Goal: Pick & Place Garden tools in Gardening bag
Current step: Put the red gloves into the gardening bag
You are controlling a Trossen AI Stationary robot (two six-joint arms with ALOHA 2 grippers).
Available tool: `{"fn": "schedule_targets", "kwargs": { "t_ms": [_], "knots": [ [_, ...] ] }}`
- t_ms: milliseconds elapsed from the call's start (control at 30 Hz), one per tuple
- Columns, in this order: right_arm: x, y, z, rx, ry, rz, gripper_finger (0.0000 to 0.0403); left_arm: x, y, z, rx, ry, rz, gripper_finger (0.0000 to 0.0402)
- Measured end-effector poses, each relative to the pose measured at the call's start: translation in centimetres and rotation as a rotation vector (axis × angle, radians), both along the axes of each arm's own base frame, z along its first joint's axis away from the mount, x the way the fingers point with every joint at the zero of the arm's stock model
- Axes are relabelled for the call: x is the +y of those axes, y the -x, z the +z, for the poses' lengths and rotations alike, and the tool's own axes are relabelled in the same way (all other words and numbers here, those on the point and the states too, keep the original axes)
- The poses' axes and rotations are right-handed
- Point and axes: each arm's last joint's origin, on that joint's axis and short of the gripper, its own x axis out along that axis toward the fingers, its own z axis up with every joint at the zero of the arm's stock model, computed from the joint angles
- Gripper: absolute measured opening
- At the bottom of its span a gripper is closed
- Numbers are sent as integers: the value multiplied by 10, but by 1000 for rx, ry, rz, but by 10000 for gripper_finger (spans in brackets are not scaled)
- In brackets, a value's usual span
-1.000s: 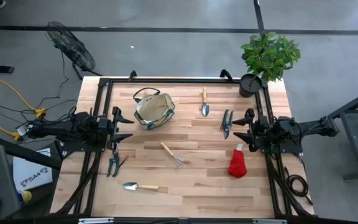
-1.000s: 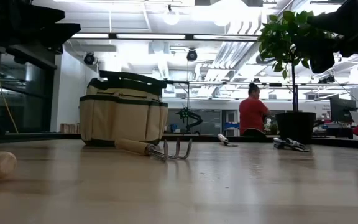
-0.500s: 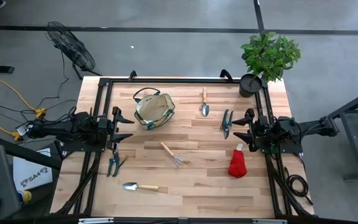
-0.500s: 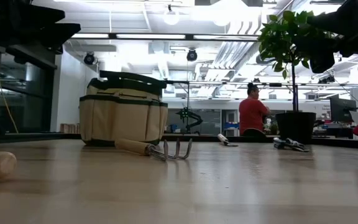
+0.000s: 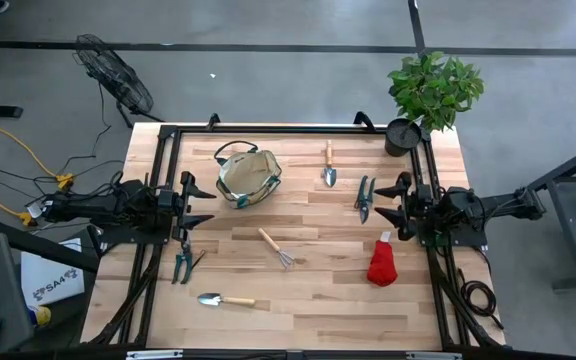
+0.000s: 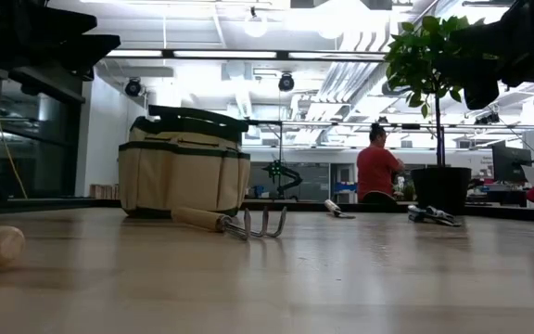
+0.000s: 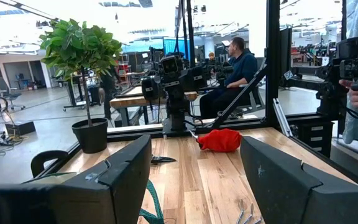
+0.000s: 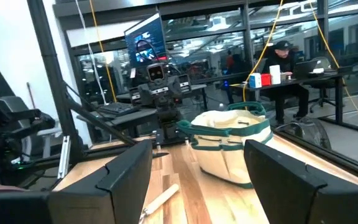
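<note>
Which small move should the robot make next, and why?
Probably the right gripper should reach toward the pruning shears lying right beside it: both grippers are open and empty at the table's sides, every tool is on the table, and the gardening bag holds none that shows.

Five garden tools (image 5: 280,248) lie scattered on the table (image 5: 318,310) around the gardening bag (image 5: 248,177).

light: we see bright ceiling lamps (image 6: 256,26), even
shadows: soft, faint
blur: near table (image 6: 276,288) in low view
</note>
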Motion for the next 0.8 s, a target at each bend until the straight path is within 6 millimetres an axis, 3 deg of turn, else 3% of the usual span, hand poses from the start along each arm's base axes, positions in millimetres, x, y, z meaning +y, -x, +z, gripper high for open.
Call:
{"fn": "schedule_targets", "kwargs": {
  "t_ms": [500, 800],
  "knots": [
    [1, 0, 0, -19, -205, 57, 248, 0, 0, 0, 0, 0, 0, 242],
    [-6, 0, 0, -43, -421, -166, 248, 0, 0, 0, 0, 0, 0, 242]
  ]
}}
